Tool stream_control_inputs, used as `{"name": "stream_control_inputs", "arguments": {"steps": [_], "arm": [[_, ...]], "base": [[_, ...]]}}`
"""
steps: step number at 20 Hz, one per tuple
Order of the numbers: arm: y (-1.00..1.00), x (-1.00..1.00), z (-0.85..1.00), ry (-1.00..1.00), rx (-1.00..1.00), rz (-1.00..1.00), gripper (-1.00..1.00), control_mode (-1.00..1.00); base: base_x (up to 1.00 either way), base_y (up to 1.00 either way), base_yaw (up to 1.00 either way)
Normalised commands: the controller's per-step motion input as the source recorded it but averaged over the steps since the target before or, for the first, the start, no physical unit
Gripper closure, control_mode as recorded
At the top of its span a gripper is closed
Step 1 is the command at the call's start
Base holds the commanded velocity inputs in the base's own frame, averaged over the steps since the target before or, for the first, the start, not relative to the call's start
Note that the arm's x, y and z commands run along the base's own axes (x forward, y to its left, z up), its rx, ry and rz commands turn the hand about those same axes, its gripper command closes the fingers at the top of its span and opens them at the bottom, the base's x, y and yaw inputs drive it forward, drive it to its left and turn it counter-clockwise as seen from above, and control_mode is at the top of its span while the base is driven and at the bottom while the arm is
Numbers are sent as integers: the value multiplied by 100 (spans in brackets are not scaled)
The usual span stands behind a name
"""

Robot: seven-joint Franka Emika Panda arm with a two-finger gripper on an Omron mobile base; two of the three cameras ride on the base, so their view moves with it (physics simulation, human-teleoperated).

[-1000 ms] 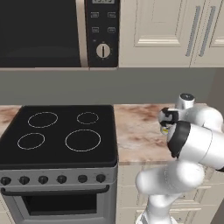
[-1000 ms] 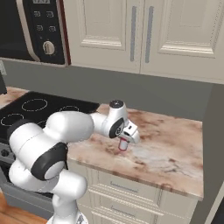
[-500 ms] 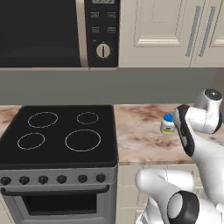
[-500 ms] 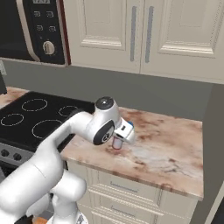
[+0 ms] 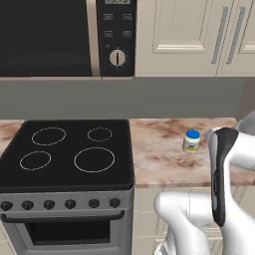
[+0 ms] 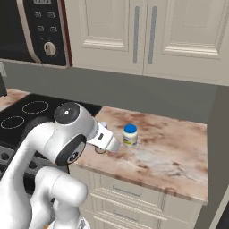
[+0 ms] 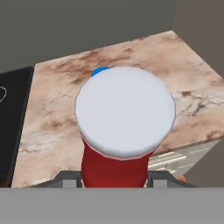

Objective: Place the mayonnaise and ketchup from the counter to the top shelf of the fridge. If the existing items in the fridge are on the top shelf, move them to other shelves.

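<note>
On the marbled worktop (image 5: 164,144) to the right of the black stove (image 5: 67,154) in the left base view, a mayonnaise jar (image 5: 191,141) with a blue lid is seen standing upright, near the white arm. From the right base view, the same jar is seen mid-worktop, just beside the arm's wrist. Through the hand view, a red ketchup bottle (image 7: 120,153) with a white cap is seen clamped between the gripper (image 7: 114,177) fingers, above the worktop.
</note>
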Motion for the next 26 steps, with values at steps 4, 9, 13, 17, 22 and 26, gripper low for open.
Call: {"name": "stream_control_inputs", "arguments": {"steps": [4,9,13,17,22,26], "arm": [[50,-89,100,-1,-5,3,100,-100],[62,-75,98,1,-11,4,100,-100],[52,-59,78,3,-13,5,100,-100],[3,-68,13,-6,-3,11,100,-100],[0,-40,0,-3,0,6,100,100],[0,0,0,0,0,0,100,100]], "base": [[0,0,0],[0,0,0],[0,0,0],[0,0,0],[-60,0,11],[-100,-9,16]]}}
